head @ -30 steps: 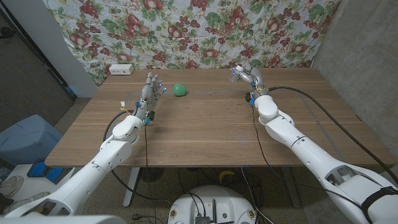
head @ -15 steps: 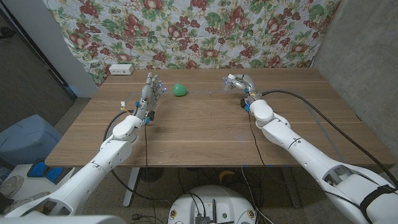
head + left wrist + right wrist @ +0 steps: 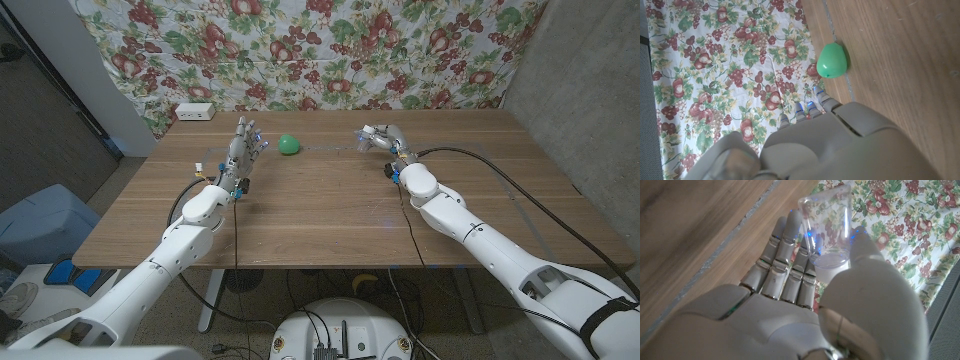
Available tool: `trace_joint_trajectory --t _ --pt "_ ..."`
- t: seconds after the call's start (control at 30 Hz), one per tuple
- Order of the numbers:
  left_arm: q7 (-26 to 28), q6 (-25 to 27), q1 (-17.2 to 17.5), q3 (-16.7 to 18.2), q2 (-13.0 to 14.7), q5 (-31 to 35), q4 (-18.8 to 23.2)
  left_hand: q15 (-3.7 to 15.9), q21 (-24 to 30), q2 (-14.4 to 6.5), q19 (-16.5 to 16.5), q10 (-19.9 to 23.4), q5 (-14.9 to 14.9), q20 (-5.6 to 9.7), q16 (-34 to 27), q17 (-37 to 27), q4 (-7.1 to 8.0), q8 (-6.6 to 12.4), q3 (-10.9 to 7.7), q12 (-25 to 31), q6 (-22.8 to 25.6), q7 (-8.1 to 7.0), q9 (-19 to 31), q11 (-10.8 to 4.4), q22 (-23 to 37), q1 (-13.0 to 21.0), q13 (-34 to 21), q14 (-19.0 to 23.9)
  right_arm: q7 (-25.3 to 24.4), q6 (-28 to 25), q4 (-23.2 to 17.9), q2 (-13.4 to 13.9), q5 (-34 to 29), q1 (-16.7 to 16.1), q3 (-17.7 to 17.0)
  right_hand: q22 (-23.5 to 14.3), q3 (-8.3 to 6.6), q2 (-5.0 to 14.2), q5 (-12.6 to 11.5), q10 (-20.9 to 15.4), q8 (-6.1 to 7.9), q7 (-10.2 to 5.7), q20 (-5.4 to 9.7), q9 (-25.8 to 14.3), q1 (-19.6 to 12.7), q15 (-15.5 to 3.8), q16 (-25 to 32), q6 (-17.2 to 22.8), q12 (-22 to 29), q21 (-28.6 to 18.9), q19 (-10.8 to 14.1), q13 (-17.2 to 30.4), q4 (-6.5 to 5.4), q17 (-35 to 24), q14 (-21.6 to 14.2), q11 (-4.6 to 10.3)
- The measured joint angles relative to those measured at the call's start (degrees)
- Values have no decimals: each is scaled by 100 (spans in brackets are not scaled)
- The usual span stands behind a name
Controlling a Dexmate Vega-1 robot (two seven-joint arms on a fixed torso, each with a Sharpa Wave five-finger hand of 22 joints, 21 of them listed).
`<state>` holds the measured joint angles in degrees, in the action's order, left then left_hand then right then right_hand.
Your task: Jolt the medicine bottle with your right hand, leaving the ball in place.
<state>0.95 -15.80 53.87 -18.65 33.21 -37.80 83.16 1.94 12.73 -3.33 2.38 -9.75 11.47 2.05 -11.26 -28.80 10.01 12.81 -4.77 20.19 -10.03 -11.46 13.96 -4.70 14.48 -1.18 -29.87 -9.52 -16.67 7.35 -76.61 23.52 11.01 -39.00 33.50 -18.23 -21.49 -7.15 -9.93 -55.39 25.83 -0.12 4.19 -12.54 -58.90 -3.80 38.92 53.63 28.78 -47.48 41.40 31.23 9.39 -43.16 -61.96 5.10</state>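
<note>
Medicine bottle sits in your right hand, off the table's far side | ball near your left hand, fingers apart, holding nothing

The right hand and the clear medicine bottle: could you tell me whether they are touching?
Touching. The right wrist view shows the medicine bottle lying against the fingers of the right hand, the thumb pressing its other side.
</note>
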Motion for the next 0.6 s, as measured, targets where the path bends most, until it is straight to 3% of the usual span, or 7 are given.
trace_joint_trajectory --t 0.6 --pt "67 0 69 15 9 22 86 0 0 0 0 0 0 0 0 0 0 0 0 0 0 0 0 0 0 0 0 0 -645 647 -3 -58 1 -24 -492 16 49 1 0 -32 -22 0 -21 0 -1 10 -84 -1 -44 -133 -103 -1 -15 -55 -10 32"
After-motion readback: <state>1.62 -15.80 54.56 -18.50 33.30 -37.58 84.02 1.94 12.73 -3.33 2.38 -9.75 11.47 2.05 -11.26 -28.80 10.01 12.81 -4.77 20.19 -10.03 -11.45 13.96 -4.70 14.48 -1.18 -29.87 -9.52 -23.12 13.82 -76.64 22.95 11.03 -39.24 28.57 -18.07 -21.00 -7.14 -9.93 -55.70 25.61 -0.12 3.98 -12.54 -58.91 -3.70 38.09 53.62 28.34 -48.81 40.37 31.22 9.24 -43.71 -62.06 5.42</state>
